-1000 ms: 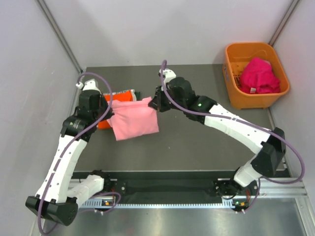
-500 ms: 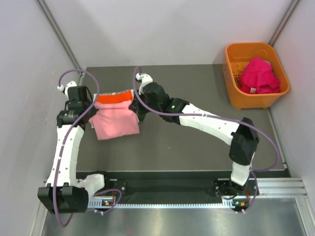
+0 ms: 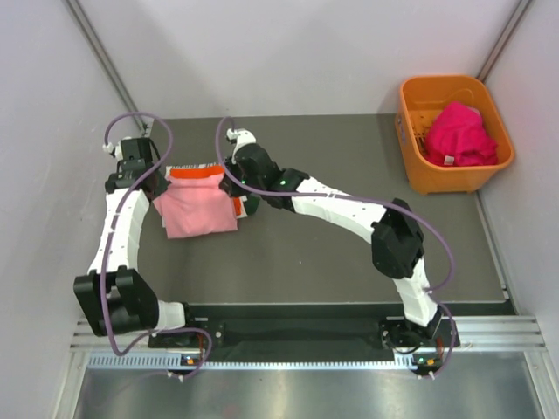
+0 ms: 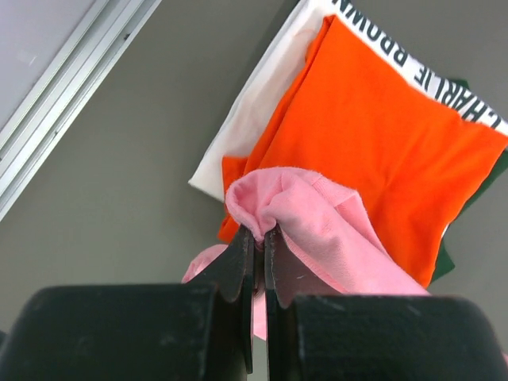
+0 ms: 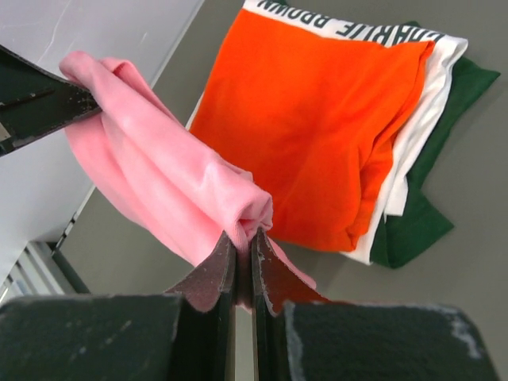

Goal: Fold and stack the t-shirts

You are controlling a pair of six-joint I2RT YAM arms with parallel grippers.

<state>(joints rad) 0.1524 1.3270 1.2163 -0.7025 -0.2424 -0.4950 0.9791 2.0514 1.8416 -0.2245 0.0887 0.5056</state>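
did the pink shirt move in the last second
Yes. In the top view the pink t-shirt has shifted left, farther from the orange basket, which stayed put, and is now above the orange t-shirt.

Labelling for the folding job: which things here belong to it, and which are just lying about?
Job: pink t-shirt, pinched by left tool and right tool; orange t-shirt, white t-shirt, dark green t-shirt in a stack; magenta t-shirts.
Lying about: orange plastic basket holding them; table.
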